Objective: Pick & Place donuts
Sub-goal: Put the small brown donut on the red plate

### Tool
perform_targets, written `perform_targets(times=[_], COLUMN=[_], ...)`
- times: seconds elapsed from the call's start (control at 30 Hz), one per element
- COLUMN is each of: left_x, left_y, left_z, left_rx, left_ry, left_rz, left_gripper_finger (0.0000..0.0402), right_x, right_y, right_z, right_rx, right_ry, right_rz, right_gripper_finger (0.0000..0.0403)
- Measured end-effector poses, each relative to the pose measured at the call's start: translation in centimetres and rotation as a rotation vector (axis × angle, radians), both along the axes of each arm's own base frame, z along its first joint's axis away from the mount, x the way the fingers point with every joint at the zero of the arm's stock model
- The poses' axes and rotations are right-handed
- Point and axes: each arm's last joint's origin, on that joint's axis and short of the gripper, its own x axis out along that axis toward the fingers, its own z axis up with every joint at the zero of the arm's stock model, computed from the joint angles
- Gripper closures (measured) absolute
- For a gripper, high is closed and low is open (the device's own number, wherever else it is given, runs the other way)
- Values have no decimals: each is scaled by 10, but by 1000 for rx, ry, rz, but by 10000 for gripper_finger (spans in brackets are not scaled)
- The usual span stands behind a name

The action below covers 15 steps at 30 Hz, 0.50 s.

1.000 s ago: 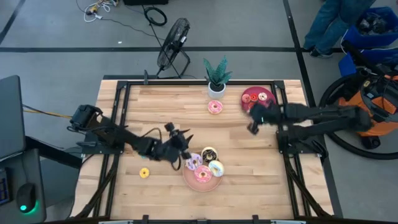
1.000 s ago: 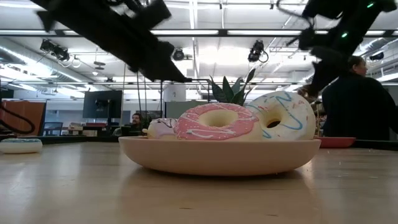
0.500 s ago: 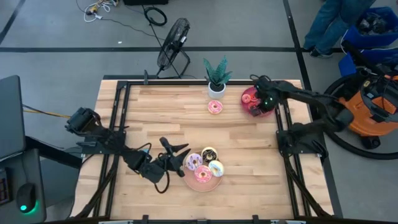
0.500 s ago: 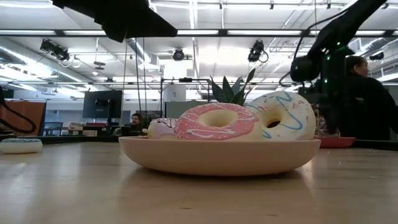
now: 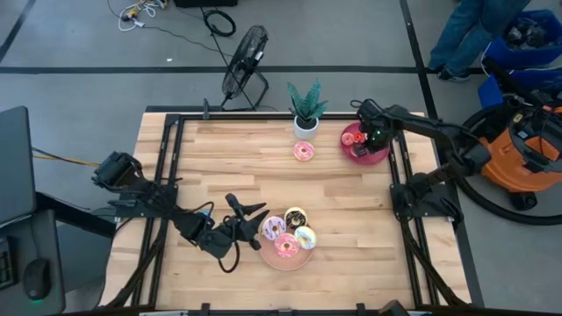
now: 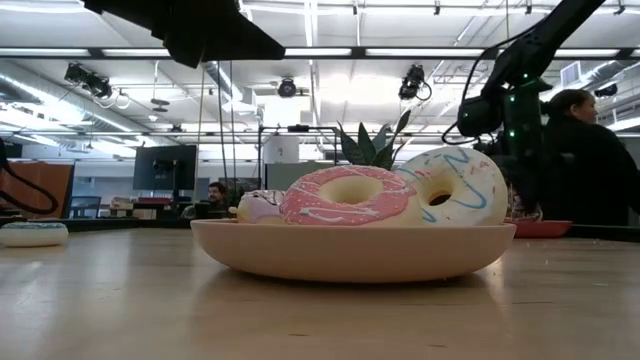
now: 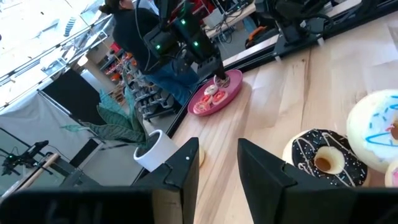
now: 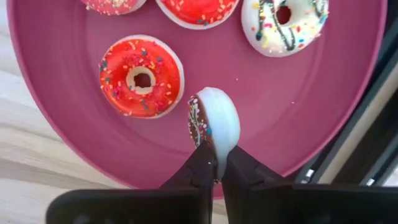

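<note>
Change: right gripper (image 5: 363,140) has moved across and down over the dark red round plate (image 5: 381,151); left arm moved too.
High view: left gripper (image 5: 255,212) open, empty, beside the pink round plate (image 5: 283,261).
Right wrist view: fingers (image 8: 200,168) clamp a small chocolate-iced, white-backed donut (image 8: 214,124) edgewise over the plate.

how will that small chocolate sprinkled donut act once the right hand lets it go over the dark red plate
The small chocolate sprinkled donut is pinched on edge by the right hand, so it will probably topple flat or roll briefly. It keeps its shape, so likely stiff. The dark red plate rim should contain it.
</note>
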Motion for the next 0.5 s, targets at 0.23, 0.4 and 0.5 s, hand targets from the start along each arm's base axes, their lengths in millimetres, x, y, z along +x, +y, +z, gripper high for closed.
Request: perform_targets(times=[0.23,0.4,0.5], left_x=[0,0,0], left_y=[0,0,0], left_z=[0,0,0], left_rx=[-16,-21,-21], left_ry=[-11,-15,-15], left_rz=[2,2,2], left_gripper_finger=[287,287,287], right_x=[3,4,4], right_y=[-6,-5,-6], right_z=[-10,-10,-10], right_rx=[7,12,2], right_ry=[39,44,46], right_rz=[-31,-17,-13], right_gripper_finger=[383,383,382])
